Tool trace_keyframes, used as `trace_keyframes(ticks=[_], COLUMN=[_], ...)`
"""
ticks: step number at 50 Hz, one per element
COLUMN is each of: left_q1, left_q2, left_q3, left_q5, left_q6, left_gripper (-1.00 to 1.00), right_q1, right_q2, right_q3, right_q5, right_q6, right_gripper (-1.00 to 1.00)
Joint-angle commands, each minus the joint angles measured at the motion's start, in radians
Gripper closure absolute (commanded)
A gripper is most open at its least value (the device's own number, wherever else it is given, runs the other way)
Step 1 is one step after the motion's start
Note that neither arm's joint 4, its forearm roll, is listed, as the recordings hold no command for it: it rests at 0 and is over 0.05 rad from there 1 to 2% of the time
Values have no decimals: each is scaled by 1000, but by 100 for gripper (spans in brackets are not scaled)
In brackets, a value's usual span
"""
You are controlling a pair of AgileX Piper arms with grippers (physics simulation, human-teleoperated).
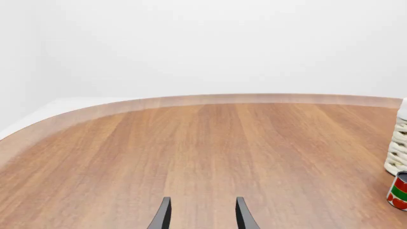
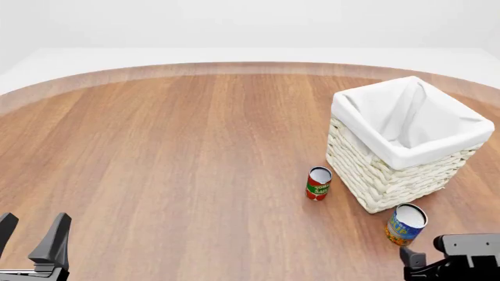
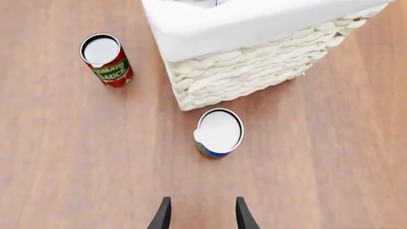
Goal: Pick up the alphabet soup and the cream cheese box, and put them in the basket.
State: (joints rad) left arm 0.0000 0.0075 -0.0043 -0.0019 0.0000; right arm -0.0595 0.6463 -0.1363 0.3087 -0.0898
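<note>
1. The basket (image 2: 406,146) sits on the wooden table (image 2: 172,146), upright, with its white liner folded over the rim. I'm using it as the reference point for everything else.
2. The soup can (image 2: 406,223) stands upright just off the basket's near corner, close to the wicker but not touching it as far as I can see. In the right wrist view the soup can (image 3: 218,133) shows mostly its pale lid, with a sliver of blue and orange label underneath, and a small gap to the basket (image 3: 254,71).
3. The tomato sauce can (image 2: 318,183), the red and green one, is upright too, just beside the basket's left wall and a bit farther from the arms than the soup.
4. The cream cheese box doesn't show anywhere in these views, so can't say where it is. The inside of the basket is mostly just liner from these angles.
5. The right gripper (image 3: 201,213) hovers over bare table on the near side of the soup, fingers spread apart, nothing between them, well short of the can.
6. The left gripper (image 1: 201,213) is way off to the basket's left, also spread and holding nothing, pointing across bare wood. Its camera only catches a strip of the basket (image 1: 397,148) and the tomato sauce can (image 1: 399,192) at the frame edge.
</note>
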Motion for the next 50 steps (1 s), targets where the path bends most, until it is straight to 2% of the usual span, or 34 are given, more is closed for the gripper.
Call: trace_keyframes(ticks=[1,5,8,9,12,13,14,16,17,18,20,24,26,27,28,29,32,34,36,39,40,43,45,46,50], left_q1=[0,0,0,0,0,0,0,0,0,0,0,0,0,0,0,0,0,0,0,0,0,0,0,0,0], left_q2=[0,0,0,0,0,0,0,0,0,0,0,0,0,0,0,0,0,0,0,0,0,0,0,0,0], left_q3=[0,0,0,0,0,0,0,0,0,0,0,0,0,0,0,0,0,0,0,0,0,0,0,0,0], left_q5=[0,0,0,0,0,0,0,0,0,0,0,0,0,0,0,0,0,0,0,0,0,0,0,0,0], left_q6=[0,0,0,0,0,0,0,0,0,0,0,0,0,0,0,0,0,0,0,0,0,0,0,0,0], left_gripper=[-100,-100,-100,-100,-100,-100,-100,-100,-100,-100,-100,-100,-100,-100,-100,-100,-100,-100,-100,-100,-100,-100,-100,-100,-100], right_q1=[-5,7,0,-7,-4,-6,-7,-13,-14,-15,-24,-26,-26,-27,-27,-30,-31,-29,-32,-31,-30,-32,-34,-35,-33], right_q2=[27,-8,17,34,36,44,36,73,53,66,58,72,114,86,82,106,114,166,141,153,192,178,192,226,229], right_q3=[42,43,35,49,34,55,41,69,47,61,43,51,85,64,61,74,72,107,80,88,109,93,88,105,97], right_q5=[-65,-51,-68,-100,-89,-120,-97,-164,-121,-151,-128,-149,-225,-174,-168,-202,-208,-294,-241,-259,-318,-286,-296,-347,-340], right_q6=[7,16,11,14,18,16,16,14,15,14,13,6,9,8,8,0,3,3,4,5,6,6,6,5,6], right_gripper=[-100,-100,-100,-100,-100,-100,-100,-100,-100,-100,-100,-100,-100,-100,-100,-100,-100,-100,-100,-100,-100,-100,-100,-100,-100])
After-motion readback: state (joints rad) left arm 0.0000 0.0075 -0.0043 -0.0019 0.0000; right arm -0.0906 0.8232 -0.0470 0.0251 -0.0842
